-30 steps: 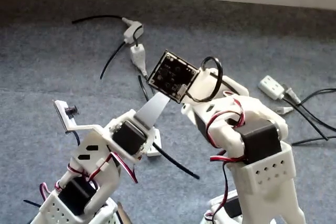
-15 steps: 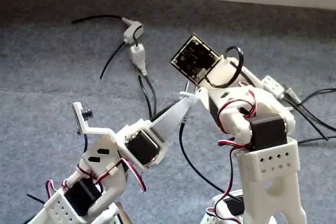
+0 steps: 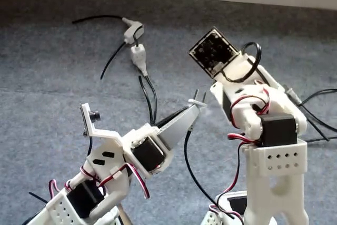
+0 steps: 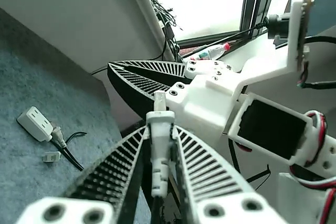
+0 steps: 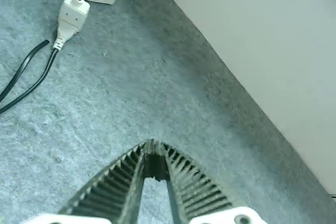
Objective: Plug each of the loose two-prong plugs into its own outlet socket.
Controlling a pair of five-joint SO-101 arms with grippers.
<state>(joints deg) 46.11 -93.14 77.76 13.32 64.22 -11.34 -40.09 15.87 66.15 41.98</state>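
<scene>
The left gripper [image 3: 193,110] has swung up toward one o'clock, pinching the white two-prong plug [image 4: 159,153] prongs-forward for insertion; the right gripper [image 5: 153,162] is closed, empty.

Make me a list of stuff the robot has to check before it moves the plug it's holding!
1. Plug held tight: ok. The white plug sits squeezed between the fingers of the left gripper.
2. Plug off the floor: ok. It is up in the air above the carpet.
3. Plug aimed at a socket: not ok. The socket lies on the carpet, off to one side of where the prongs point.
4. Way ahead clear: not ok. The right gripper, shut, sits close in front of the prongs.
5. Cord free: cannot tell. The black cord drops down between the arms and its lower end is hidden.
</scene>
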